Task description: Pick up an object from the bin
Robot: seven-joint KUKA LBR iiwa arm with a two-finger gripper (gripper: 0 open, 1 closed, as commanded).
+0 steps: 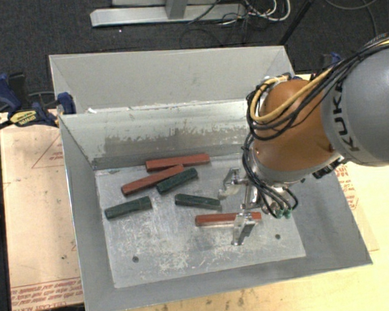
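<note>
Evidently the tool [238,206] is spread wide, one finger on each side of the red bar [217,219] that lies flat on the floor of the bin [190,260]. Closing would, I judge, pinch the bar across its narrow width, at the end nearest the arm. It grips nothing. A dark green bar [197,200] lies just beside the tool's far finger, close enough to get nudged. The other bars lie close together beyond it.

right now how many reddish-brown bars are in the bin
3. One lies flat near the back wall. One lies angled just in front of it, to the left. One lies toward the front, its right end at the pincer. The arm could hide more.
</note>
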